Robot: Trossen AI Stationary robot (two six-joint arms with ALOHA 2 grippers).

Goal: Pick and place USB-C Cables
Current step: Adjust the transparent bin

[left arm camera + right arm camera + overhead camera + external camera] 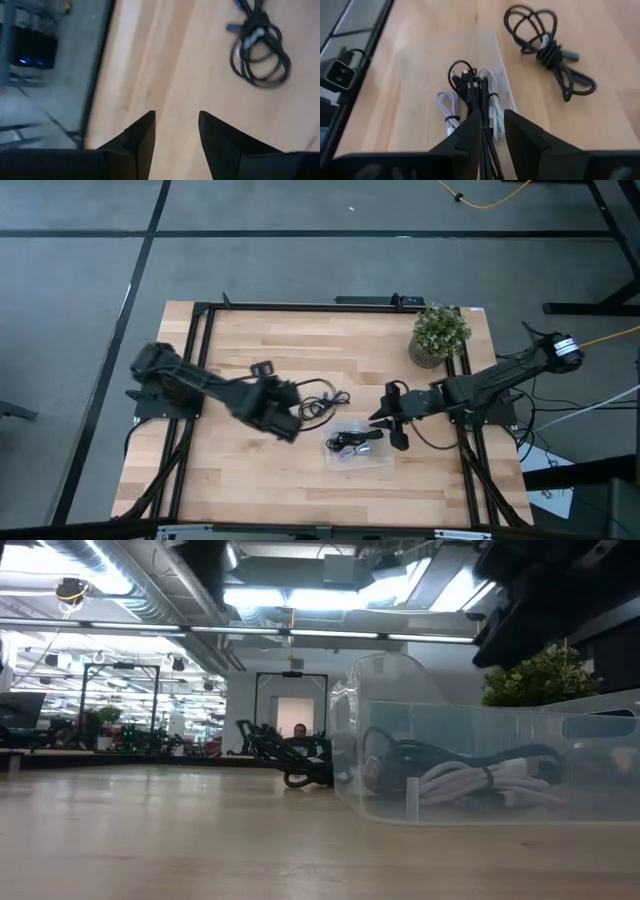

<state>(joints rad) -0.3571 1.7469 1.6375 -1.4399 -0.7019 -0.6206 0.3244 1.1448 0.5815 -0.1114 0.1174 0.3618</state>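
Right wrist view shows my right fingers (492, 131) part open and empty over the clear tray (420, 75) of USB-C cables (470, 95) — I judge the tied middle grips best — while my left fingers (176, 131), slightly apart, hold nothing beside the black bundle (260, 47) on the counter (165, 60).

One black USB-C cable bundle (322, 402) lies loose on the desk near the centre, its loops spread and bound at the middle. Just right and nearer, more black and white cables (357, 443) lie bunched inside a clear container (382, 460); the coiled white ones (488, 780) rest on its floor.
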